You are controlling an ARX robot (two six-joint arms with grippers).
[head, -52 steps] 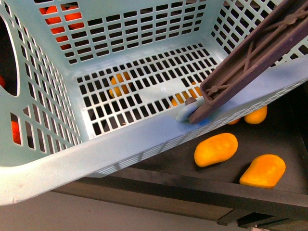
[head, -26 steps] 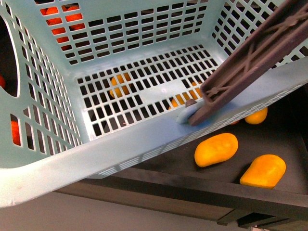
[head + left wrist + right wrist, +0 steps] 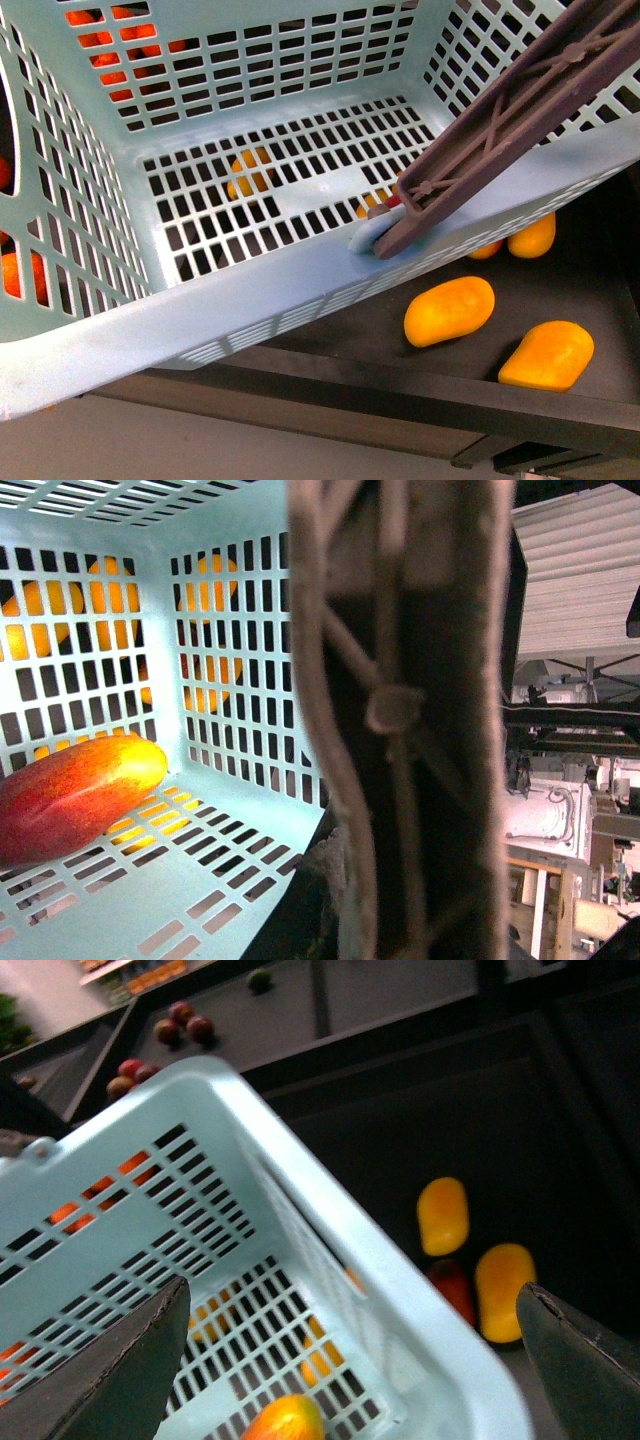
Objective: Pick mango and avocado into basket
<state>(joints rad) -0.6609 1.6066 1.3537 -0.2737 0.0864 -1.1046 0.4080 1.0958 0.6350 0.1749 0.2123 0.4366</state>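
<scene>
1. Left wrist view is mostly filled by the brown handle [image 3: 400,720] of the basket [image 3: 250,310]. The left fingers show in no view, so I can't tell whether they're apart or clamped.
2. One red-yellow mango [image 3: 80,795] already lies on the basket floor, beside a slotted wall.
3. Right fingers [image 3: 130,1360] are spread wide with nothing held, hanging over the basket's rim.
4. Key relation: the loose fruit sits on the dark shelf [image 3: 400,385], beyond and below that rim, on the robot's right.
   - The nearest mango [image 3: 449,310] is close to the shelf's front edge, long axis roughly along it.
   - A second mango [image 3: 546,355] lies just right of it, closer to that edge.
   - My read is that the right arm is the nearer one.
5. In a far compartment there's a small dark round fruit [image 3: 260,978] — possibly the avocado, but it's too small to tell.
6. No brand, label or writing is readable.
</scene>
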